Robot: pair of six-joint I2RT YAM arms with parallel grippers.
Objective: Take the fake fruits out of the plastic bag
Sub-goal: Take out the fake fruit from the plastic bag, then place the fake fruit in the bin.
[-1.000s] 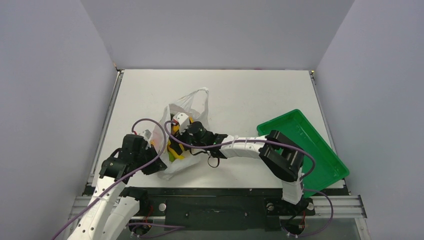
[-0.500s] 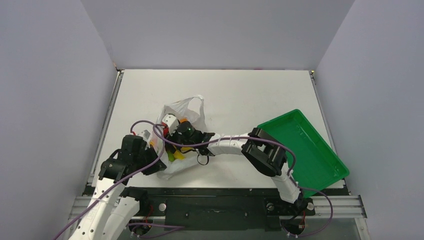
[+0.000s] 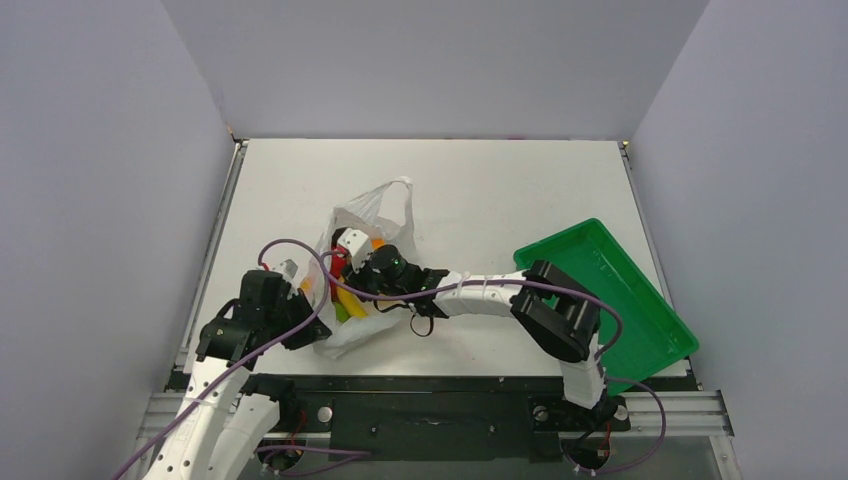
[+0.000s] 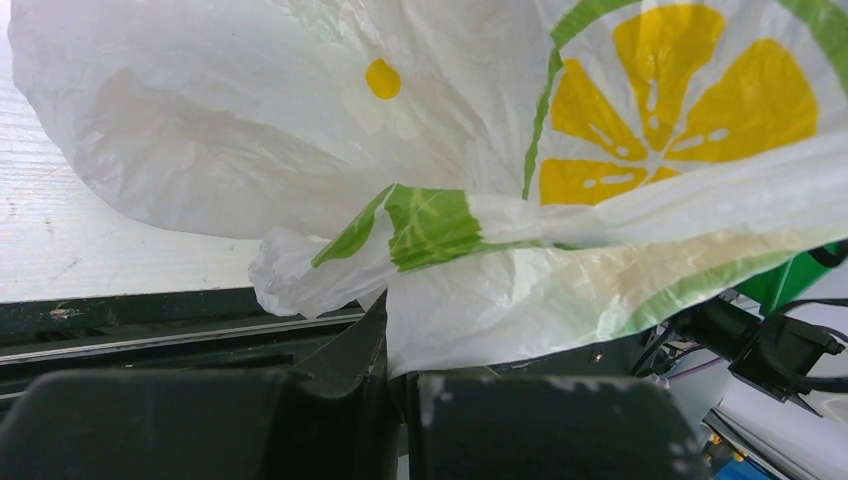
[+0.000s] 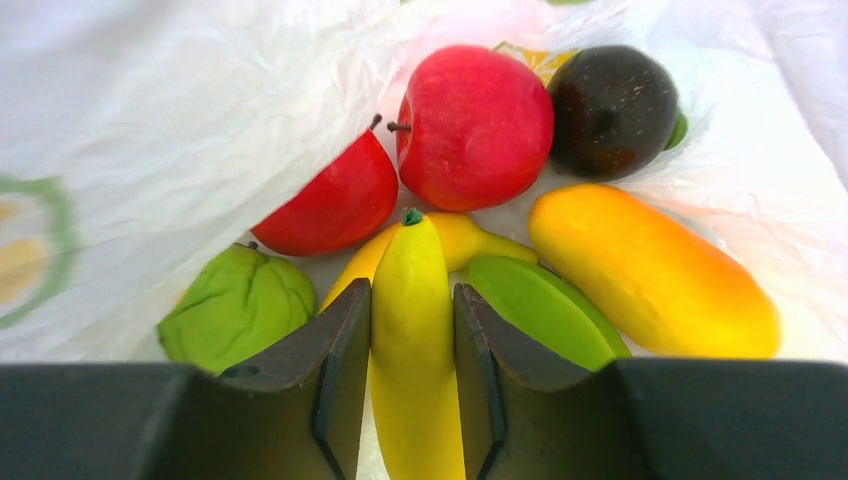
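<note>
Barely begun: every fruit (image 5: 610, 105) in view sits inside the bag (image 3: 345, 335), centre-left of the overhead view. The right gripper (image 5: 410, 300) squeezes a banana (image 5: 412, 250), not yet lifted; apples (image 5: 470, 125) and mango (image 5: 650, 270) are left. The left gripper (image 4: 395, 390) pinches the bag's edge.

Glossy fruits (image 5: 475, 125) in a crinkly bag (image 5: 150, 120)
The bag is thin, wrinkled, translucent white plastic. The banana (image 5: 415, 330), apples (image 5: 330, 200) and mango (image 5: 650, 270) are smooth and shiny; the green fruit (image 5: 235, 305) at nine o'clock of the banana looks duller, creased. The right gripper (image 5: 412, 288) has matt black fingers (image 5: 340, 360).
</note>
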